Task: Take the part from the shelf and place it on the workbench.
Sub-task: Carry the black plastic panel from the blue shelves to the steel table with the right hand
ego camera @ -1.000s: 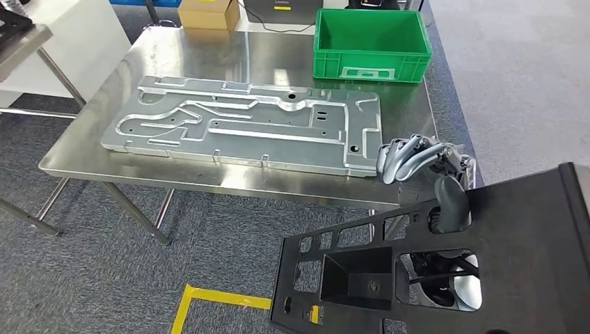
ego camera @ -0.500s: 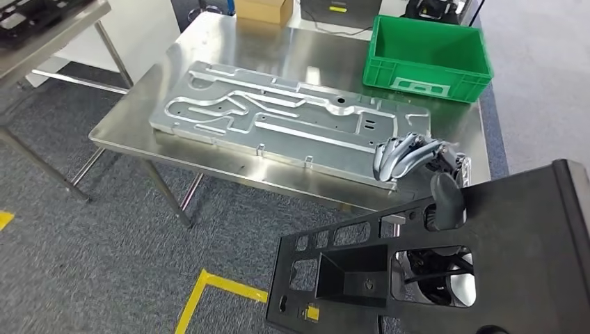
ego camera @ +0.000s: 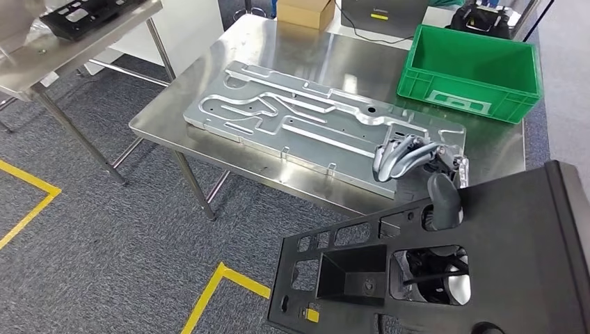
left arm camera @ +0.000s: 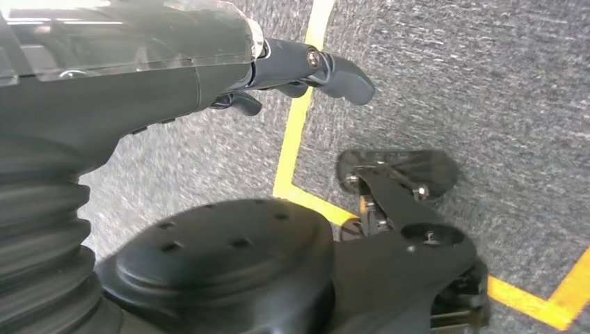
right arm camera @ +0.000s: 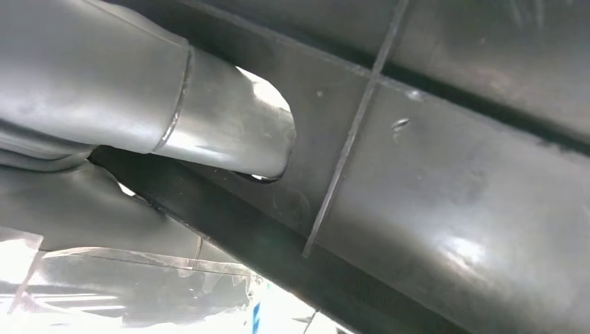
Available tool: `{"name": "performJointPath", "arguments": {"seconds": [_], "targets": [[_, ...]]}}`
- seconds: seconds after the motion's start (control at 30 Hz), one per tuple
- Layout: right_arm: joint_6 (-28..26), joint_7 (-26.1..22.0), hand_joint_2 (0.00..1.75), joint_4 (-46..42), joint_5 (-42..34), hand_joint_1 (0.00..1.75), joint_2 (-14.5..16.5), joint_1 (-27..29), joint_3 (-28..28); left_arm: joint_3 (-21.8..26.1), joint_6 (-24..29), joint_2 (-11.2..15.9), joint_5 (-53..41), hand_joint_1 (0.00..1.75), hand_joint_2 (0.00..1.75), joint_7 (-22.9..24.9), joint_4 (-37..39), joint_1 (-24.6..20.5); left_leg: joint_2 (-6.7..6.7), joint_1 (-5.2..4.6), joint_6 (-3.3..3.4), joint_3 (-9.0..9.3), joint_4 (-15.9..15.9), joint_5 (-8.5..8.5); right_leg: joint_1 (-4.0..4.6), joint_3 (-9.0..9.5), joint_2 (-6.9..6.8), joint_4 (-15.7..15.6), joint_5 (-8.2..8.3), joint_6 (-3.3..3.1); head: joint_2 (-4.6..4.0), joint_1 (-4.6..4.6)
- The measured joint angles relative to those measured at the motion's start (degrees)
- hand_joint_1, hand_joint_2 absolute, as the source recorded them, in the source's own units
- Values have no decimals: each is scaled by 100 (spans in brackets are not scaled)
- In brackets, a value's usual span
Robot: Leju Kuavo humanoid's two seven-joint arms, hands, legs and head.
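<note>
One part in transit, bench ahead

Right robot hand point(ego camera: 417, 167) grips black part point(ego camera: 487, 264) by a cutout, short of the bench point(ego camera: 278, 49). Left robot hand point(left arm camera: 292, 66) hangs, likely holding nothing. Risk: part clips bench edge or lands on metal plate point(ego camera: 313, 125).

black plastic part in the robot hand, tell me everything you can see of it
The large flat black plastic panel looks moulded and matte, with a row of small rectangular cut-outs along one edge, a deep square pocket, a larger opening beside it and a raised rim on its far right side. It is held tilted in the air in front of the steel workbench, not resting on it. The right robot hand grips its upper edge, thumb on the near face and fingers curled over. The right wrist view shows its ribbed surface close up.
</note>
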Motion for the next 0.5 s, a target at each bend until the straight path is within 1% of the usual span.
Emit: {"name": "performJointPath", "arguments": {"seconds": [0.03, 0.07, 0.1, 0.13, 0.17, 0.2, 0.23, 0.27, 0.3, 0.37, 0.4, 0.43, 0.47, 0.5], "targets": [[0, -5, 0, 1, 7, 175, -1, 18, 5, -5, 1, 1, 3, 0, 175, -4, 0, -6, 114, 5, -20, -184, 375, -185, 4, 6, -70, -2, -6, -17, 0, -18], [0, -7, 0, 2, 15, 175, -1, 34, 10, -9, 1, 1, 5, 0, 175, -7, 0, -7, 173, 15, -38, -361, 730, -327, 9, 5, -143, 7, -15, -21, 0, -23], [0, -9, 0, 3, 22, 175, -2, 49, 15, -11, 1, 1, 8, 0, 175, -7, 0, -3, 204, 24, -54, -472, 951, -381, 11, 2, -211, 19, -27, -21, 0, -23], [0, -10, 0, 3, 28, 175, -2, 59, 17, -14, 1, 2, 9, 0, 175, -7, 0, 3, 226, 30, -67, -476, 962, -327, 11, 0, -276, 34, -41, -14, 0, -23], [0, -11, 0, 3, 32, 175, -2, 62, 19, -15, 0, 3, 9, 0, 175, -7, 0, 8, 253, 36, -73, -363, 750, -181, 10, 2, -329, 52, -59, -1, 0, -23], [0, -12, 0, 2, 35, 175, -2, 63, 20, -16, 0, 4, 9, 0, 175, -7, 0, 9, 292, 43, -74, -154, 361, 10, 9, 5, -371, 79, -83, 21, 0, -23], [1, -14, 0, 1, 37, 175, -2, 62, 20, -17, -1, 6, 8, 0, 175, -6, 0, 5, 325, 38, -58, 58, -13, 141, 18, 0, -408, 107, -109, 50, 0, -23], [1, -17, 0, 0, 37, 175, -3, 59, 20, -19, -2, 7, 7, 0, 175, -5, 0, 0, 345, 32, -26, 213, -306, 228, 28, -5, -432, 136, -133, 80, 0, -20], [2, -25, 0, -2, 36, 175, -3, 54, 21, -20, -3, 8, 5, 0, 175, 0, 0, 1, 352, 21, 11, 297, -469, 254, 38, -10, -449, 156, -146, 111, 0, -17], [5, -44, 0, -3, 30, 175, -4, 47, 22, -22, -4, 10, 1, 0, 175, 19, 0, 18, 329, 0, 90, 294, -507, 247, 45, -9, -474, 162, -146, 160, 0, -14], [8, -54, 0, -4, 25, 175, -4, 45, 23, -22, -4, 11, -1, 0, 175, 34, 0, 27, 323, 4, 124, 298, -521, 255, 34, -8, -458, 166, -154, 190, 0, -15], [13, -59, 0, -5, 18, 175, -5, 43, 23, -23, -4, 11, -1, 0, 175, 46, 0, 28, 317, 11, 158, 305, -540, 267, 22, -25, -406, 217, -201, 218, 0, -12], [19, -64, 0, -8, 13, 175, -5, 41, 23, -23, -3, 12, -1, 0, 175, 57, 0, 21, 312, 21, 190, 312, -559, 280, 10, -92, -330, 370, -310, 244, 0, -8], [25, -67, 0, -8, 5, 175, -7, 41, 23, -23, -3, 11, -1, 0, 175, 65, 0, 11, 305, 28, 215, 315, -572, 289, 0, -213, -244, 632, -468, 266, 0, -4]]}}
